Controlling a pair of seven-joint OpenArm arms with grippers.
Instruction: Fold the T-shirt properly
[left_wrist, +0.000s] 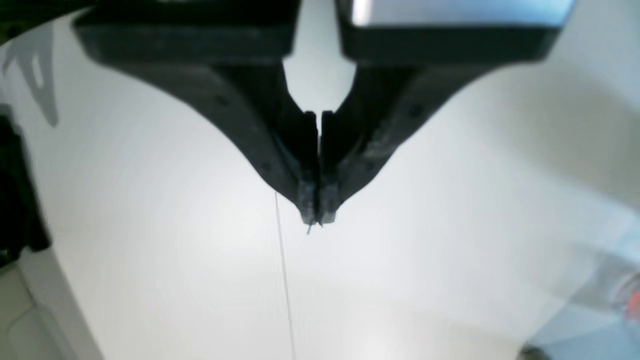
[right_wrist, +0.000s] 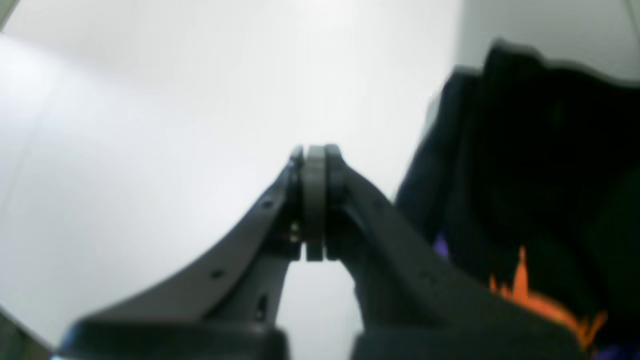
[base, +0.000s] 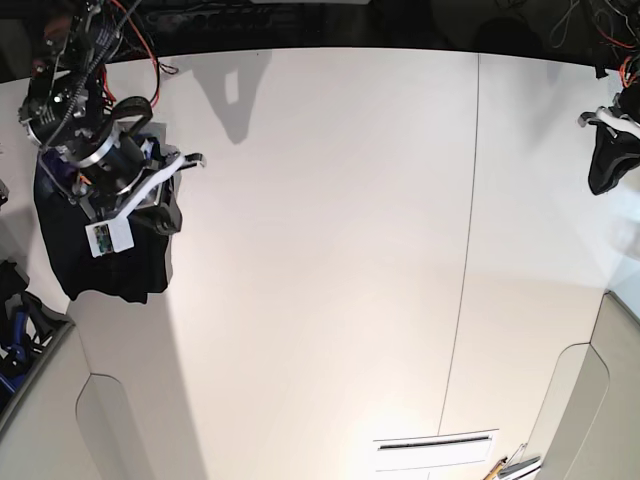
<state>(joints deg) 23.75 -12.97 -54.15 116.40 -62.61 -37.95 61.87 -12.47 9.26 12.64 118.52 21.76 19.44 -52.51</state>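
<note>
Left gripper (left_wrist: 318, 216) — jaws pressed together at the tips, nothing between them except a stray thread-like wisp at the very end. Below it only bare white table (left_wrist: 175, 240), with a thin seam line (left_wrist: 283, 270) running just beside the tips. In the base view this gripper (base: 585, 119) sits at the table's far right edge, well apart from the cloth

Right gripper (right_wrist: 314, 155) — fingers closed flat against each other, holding nothing; white tabletop lies beyond the tips. In the base view the same gripper (base: 195, 159) hangs at the far left, its white-edged fingers pointing toward the table's middle

T-shirt (base: 110, 255) — a black bundle directly under and behind the right arm (base: 95, 150), at the left edge of the table, lying wholly on the tabletop. From the right wrist camera the T-shirt (right_wrist: 540, 165) lies just beside the closed fingers, on their right, apart from the tips; a strip of orange print (right_wrist: 545, 302) with a touch of purple shows low on the cloth. How neatly it is folded cannot be told — the arm covers much of it
</note>
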